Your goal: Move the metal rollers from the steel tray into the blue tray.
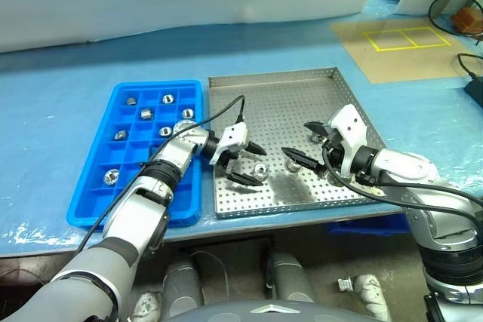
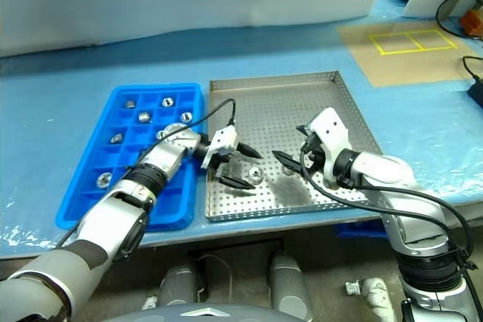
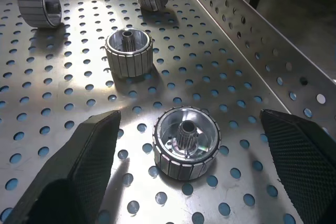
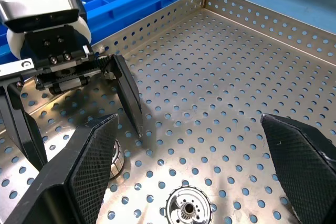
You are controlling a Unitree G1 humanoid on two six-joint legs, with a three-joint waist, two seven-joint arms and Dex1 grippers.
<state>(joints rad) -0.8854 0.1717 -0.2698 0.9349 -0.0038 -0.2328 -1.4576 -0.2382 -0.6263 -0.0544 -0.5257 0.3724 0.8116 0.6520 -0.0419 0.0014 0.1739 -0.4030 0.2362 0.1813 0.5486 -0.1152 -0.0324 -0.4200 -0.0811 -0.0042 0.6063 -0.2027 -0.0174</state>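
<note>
- Rollers lie near the steel tray's front edge; others sit in the blue tray.
- Left gripper, wide, straddles one roller without touching.
- Right gripper, wide, holds nothing.

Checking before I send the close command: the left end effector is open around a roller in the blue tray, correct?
Not quite. The left end effector is open around a roller, but that roller lies on the perforated floor of the steel tray, not in the blue tray. The left wrist view shows it between the two fingers, on the dotted metal.
</note>
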